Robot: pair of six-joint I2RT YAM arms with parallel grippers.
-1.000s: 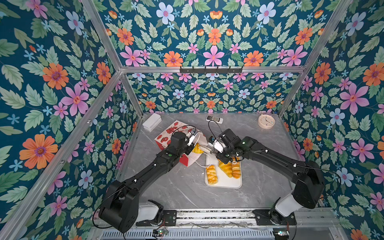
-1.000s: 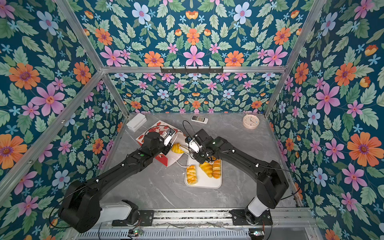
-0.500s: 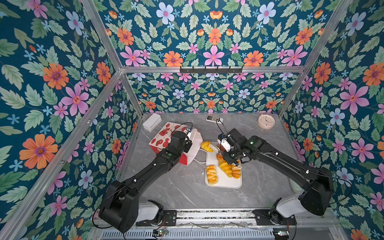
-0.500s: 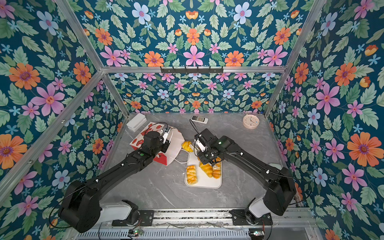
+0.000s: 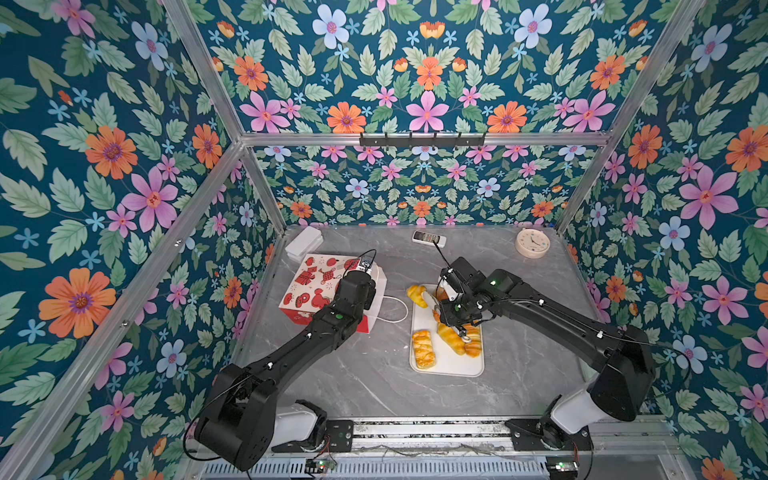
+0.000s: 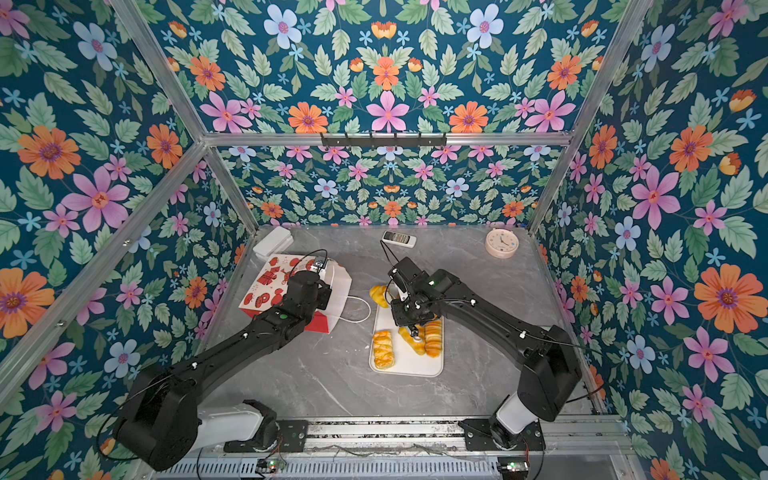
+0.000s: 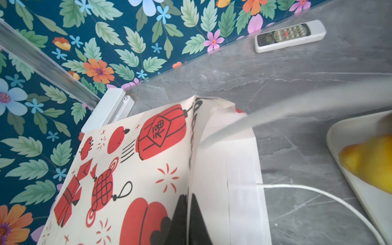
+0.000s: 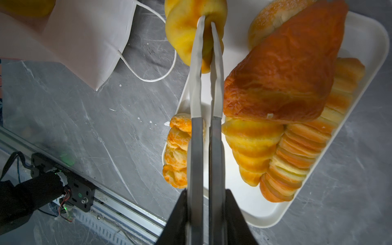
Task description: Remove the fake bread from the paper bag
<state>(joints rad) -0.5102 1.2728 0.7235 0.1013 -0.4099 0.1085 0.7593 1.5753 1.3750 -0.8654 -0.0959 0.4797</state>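
Overhanging the tray's (image 8: 265,212) bag-side rim, fake bread (image 8: 186,36) is being pinched by the right gripper (image 8: 207,21), the paper bag's (image 7: 148,169) edge being clamped by the left gripper (image 7: 187,198).

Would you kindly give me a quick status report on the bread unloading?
Left hand shut, pinching the paper bag at its rim. Right hand shut on a yellow bread piece, at the tray corner. Tray crowded, little bare space.
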